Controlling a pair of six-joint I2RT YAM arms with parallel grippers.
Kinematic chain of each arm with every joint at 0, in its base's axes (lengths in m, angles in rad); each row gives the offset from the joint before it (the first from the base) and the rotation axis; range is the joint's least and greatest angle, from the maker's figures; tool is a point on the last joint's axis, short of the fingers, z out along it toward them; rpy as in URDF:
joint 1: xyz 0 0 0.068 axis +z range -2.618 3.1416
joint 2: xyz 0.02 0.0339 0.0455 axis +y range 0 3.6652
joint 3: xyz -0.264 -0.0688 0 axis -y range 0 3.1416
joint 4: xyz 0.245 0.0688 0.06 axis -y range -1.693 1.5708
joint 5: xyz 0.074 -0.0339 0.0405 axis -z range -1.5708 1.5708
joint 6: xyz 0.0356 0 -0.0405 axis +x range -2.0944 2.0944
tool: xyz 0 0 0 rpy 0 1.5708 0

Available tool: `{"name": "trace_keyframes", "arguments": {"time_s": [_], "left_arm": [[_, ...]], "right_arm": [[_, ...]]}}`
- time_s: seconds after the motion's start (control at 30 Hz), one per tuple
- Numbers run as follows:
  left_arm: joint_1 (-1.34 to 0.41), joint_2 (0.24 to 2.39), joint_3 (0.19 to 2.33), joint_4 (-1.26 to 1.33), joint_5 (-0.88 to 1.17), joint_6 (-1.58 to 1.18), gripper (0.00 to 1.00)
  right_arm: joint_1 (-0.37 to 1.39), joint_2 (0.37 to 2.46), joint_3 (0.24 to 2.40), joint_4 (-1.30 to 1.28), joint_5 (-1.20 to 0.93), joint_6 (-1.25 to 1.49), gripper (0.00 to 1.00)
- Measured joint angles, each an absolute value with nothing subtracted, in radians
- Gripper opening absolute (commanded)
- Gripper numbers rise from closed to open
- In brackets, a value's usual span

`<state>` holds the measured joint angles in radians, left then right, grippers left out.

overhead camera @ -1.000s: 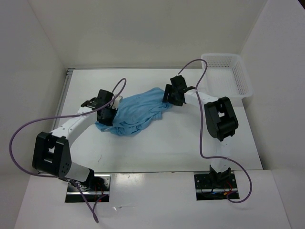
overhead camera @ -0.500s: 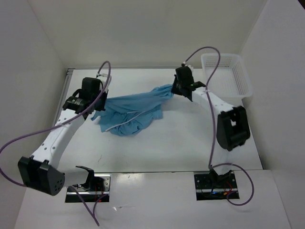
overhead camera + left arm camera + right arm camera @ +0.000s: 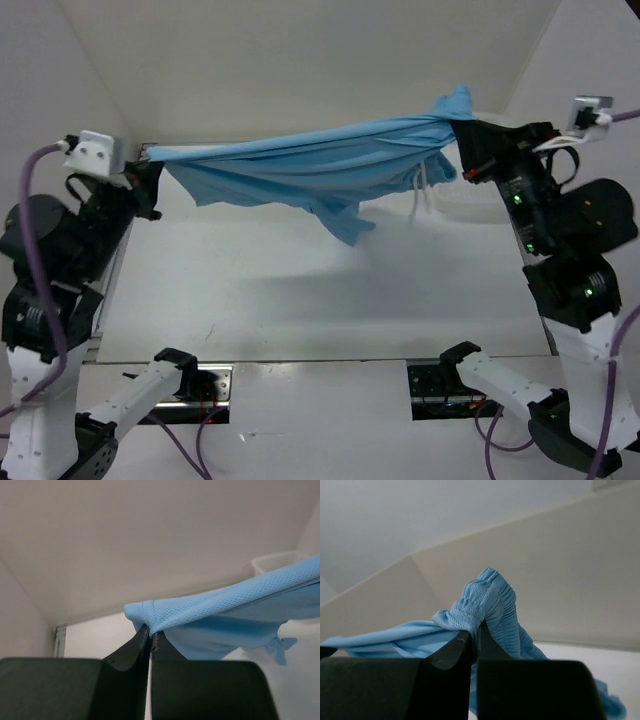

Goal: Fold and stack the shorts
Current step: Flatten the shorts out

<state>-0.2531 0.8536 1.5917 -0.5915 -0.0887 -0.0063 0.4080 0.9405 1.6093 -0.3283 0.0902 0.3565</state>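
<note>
Light blue mesh shorts (image 3: 300, 165) are stretched, sagging, across the upper part of the overhead view; a hemmed corner is pinched in the left claw (image 3: 150, 636), upper left; the ruched waistband is pinched in the right claw (image 3: 476, 630), upper right.

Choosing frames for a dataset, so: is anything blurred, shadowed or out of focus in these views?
Top external: evenly lit and sharp, with the shorts casting a soft shadow on the table. Left wrist: the mesh fabric is crisp, while the dark body of the left gripper is blurred near the lens. Right wrist: likewise, the right gripper is soft and underlit, the fabric sharp.
</note>
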Motion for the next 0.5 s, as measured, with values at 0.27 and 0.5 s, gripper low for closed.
{"name": "trace_keyframes", "arguments": {"time_s": [0.27, 0.5], "left_arm": [[-0.254, 0.759, 1.657, -0.576, 0.031, -0.007, 0.00], [-0.250, 0.897, 1.611, -0.549, -0.007, -0.005, 0.00]], "right_arm": [[0.408, 0.860, 1.682, -0.375, -0.023, 0.324, 0.00], [0.406, 0.977, 1.662, -0.370, 0.107, 0.370, 0.00]]}}
